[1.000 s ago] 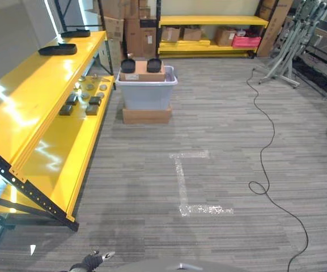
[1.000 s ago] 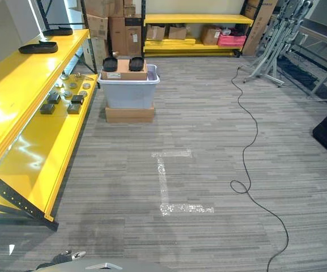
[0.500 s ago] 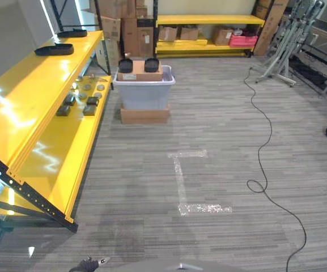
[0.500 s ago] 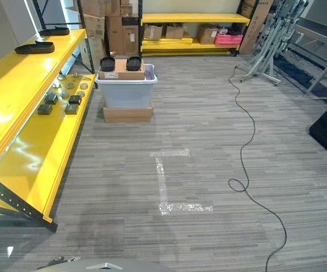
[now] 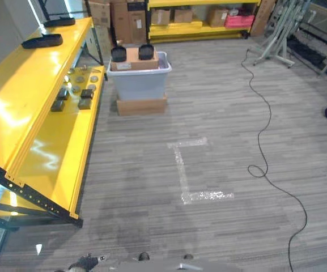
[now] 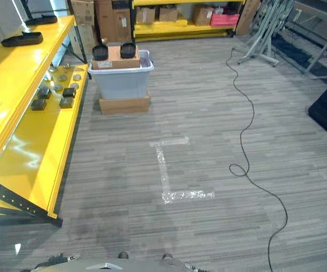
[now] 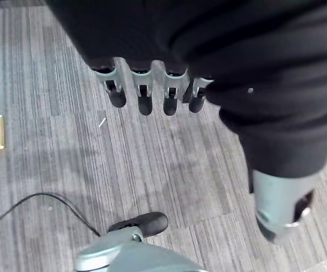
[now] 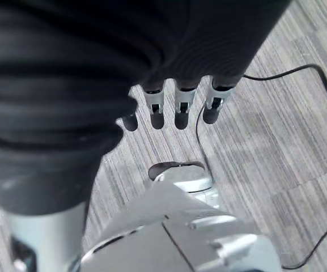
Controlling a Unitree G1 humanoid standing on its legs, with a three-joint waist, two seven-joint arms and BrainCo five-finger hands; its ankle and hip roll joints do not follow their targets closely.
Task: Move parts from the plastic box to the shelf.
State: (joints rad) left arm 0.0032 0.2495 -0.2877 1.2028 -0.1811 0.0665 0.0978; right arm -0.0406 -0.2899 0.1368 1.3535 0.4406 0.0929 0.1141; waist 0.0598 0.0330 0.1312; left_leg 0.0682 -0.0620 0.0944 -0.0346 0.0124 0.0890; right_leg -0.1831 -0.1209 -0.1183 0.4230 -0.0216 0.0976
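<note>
Nothing among the parts has moved since the earlier frame; only the head camera has tipped down, so the translucent grey plastic box (image 5: 140,79), on a flat cardboard carton beside the glossy yellow shelf (image 5: 35,113), sits higher in view and well ahead across the striped floor. Two round black parts (image 5: 118,54) rest on the brown carton in it, so the transfer looks unstarted. Both the left hand (image 7: 152,90) and right hand (image 8: 177,110) hang empty, fingers relaxed.

We count one translucent grey plastic box (image 5: 139,84) on one flat cardboard box (image 5: 141,106), two round black parts (image 5: 118,54) on the brown carton in it, two flat black trays (image 5: 42,41) on one yellow metal shelf (image 5: 16,105), and four dark blocks (image 5: 84,103).
</note>
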